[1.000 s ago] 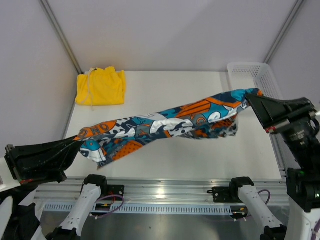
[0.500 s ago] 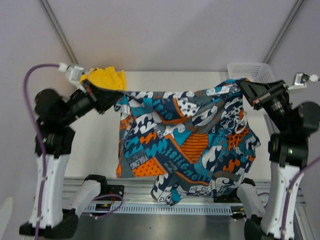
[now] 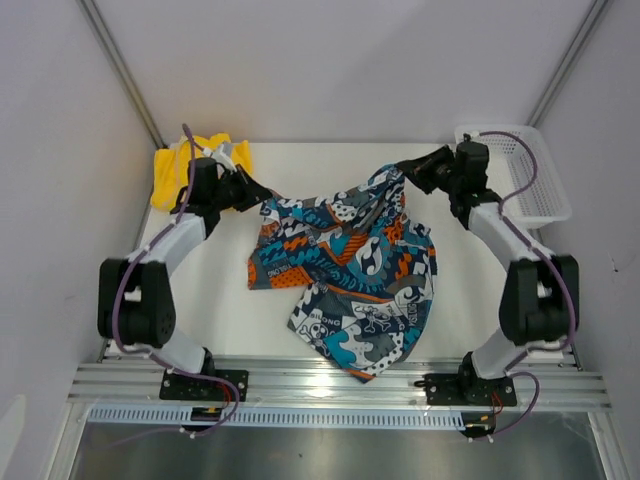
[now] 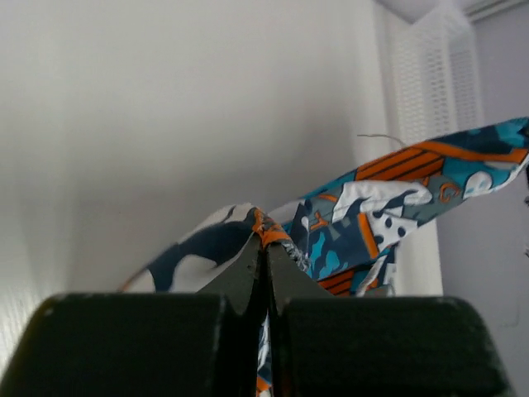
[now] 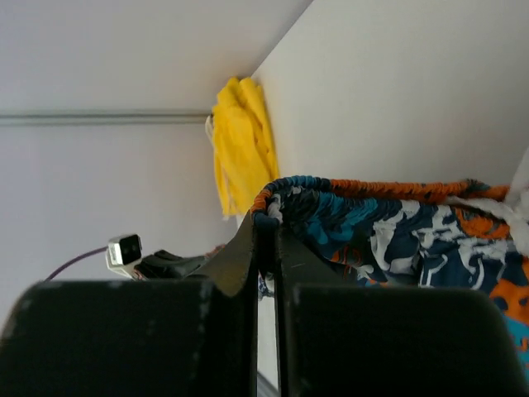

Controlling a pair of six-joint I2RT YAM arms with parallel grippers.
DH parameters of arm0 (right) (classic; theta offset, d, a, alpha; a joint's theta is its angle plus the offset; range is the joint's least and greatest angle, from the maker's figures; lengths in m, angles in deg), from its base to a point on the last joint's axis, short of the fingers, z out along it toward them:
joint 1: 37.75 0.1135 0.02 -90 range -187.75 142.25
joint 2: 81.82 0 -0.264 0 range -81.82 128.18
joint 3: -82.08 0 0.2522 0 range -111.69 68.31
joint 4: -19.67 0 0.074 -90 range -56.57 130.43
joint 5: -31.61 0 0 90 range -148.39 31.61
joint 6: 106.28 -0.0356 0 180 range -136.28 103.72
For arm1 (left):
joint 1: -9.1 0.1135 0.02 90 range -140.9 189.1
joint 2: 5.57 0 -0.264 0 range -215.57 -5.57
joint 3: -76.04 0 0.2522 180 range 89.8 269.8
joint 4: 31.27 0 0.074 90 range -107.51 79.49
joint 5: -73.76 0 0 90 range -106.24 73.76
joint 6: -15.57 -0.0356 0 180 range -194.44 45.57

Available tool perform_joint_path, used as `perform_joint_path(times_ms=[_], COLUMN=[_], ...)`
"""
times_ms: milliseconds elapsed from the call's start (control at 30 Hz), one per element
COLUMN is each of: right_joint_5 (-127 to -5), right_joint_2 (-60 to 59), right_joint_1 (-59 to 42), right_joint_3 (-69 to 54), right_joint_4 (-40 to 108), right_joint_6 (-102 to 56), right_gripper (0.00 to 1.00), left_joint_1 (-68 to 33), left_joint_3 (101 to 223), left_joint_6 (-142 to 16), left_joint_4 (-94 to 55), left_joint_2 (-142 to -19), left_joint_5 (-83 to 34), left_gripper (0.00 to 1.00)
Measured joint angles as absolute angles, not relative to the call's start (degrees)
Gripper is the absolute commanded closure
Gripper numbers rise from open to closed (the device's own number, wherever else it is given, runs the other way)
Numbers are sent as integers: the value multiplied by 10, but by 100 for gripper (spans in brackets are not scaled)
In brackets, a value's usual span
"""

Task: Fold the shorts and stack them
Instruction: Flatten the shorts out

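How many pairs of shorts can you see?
2. The bright yellow cloth shorts sit back left on the white table; the teal-and-orange printed cloth shorts lie mid-table, pinched by the left claw and right claw.

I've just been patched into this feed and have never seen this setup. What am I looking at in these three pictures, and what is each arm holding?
These are two robot arms bolted at the near edge of a white table. The wide picture looks down from above and behind them. The other two come from small cameras on each wrist, so the dark shapes at the bottom are that arm's own fingers. The left hand and the right hand are each pinched shut on an edge of the printed shorts, which drape between them down onto the table. The yellow shorts lie in the far left corner, partly behind the left arm. A white mesh basket sits at the far right.
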State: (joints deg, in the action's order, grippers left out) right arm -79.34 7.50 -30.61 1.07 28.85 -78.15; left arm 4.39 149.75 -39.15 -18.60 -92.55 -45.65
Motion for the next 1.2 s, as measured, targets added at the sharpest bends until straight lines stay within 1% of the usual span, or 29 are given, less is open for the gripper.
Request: perform_joint_path(times_ms=[67, 200, 367, 400, 433, 467, 500, 533, 633, 667, 733, 833, 933, 967, 1100, 1133, 1167, 1200], right_joint_5=[-785, -789, -803, -804, -803, -803, -803, -799, -798, -798, -796, -790, -782, -775, -732, -718, -706, -694], right_joint_2=[160, 331, 507, 541, 572, 601, 629, 661, 706, 707, 703, 662, 609, 587, 477, 446, 417, 391], right_joint_1=[-307, -314, -323, -324, -324, -324, -325, -325, -325, -325, -325, -325, -326, -326, -326, -326, -326, -326], right_joint_3=[-36, -182, -381, -427, -471, -513, -562, -614, -691, -692, -683, -611, -546, -522, -407, -376, -348, -323], right_joint_4=[260, 203, 160, 163, 162, 164, 170, 169, 167, 167, 161, 163, 215, 237, 317, 336, 352, 364], right_joint_6=[-778, -777, -775, -773, -770, -769, -768, -764, -755, -748, -730, -699, -649, -631, -565, -549, -534, -520], right_gripper=[100, 100, 100, 97, 77, 28, 9, 1, 0, 1, 1, 1, 1, 6, 10, 12, 17, 19], left_joint_1=[44, 48, 61, 66, 70, 75, 79, 83, 88, 89, 89, 89, 84, 81, 35, 11, -19, -56], left_joint_3=[1505, 1550, 1661, 1688, 1709, 1746, 1793, 1842, 1947, 1956, 1957, 1953, 1929, 1920, 1868, 1848, 1821, 1794], left_joint_6=[-389, -389, -397, -401, -405, -415, -425, -436, -456, -464, -472, -486, -503, -509, -533, -538, -542, -547], left_joint_4=[-207, -225, -214, -208, -207, -191, -172, -153, -94, -78, -48, -5, 16, 23, 30, 26, 18, 8], left_joint_2=[-985, -1083, -1158, -1171, -1179, -1196, -1218, -1241, -1290, -1292, -1289, -1280, -1254, -1242, -1179, -1158, -1134, -1111], left_joint_5=[-439, -424, -419, -419, -419, -420, -418, -414, -378, -359, -322, -258, -218, -205, -147, -135, -125, -116], left_gripper=[100, 100, 100, 91, 61, 46, 26, 22, 13, 9, 9, 9, 10, 10, 11, 11, 11, 11])
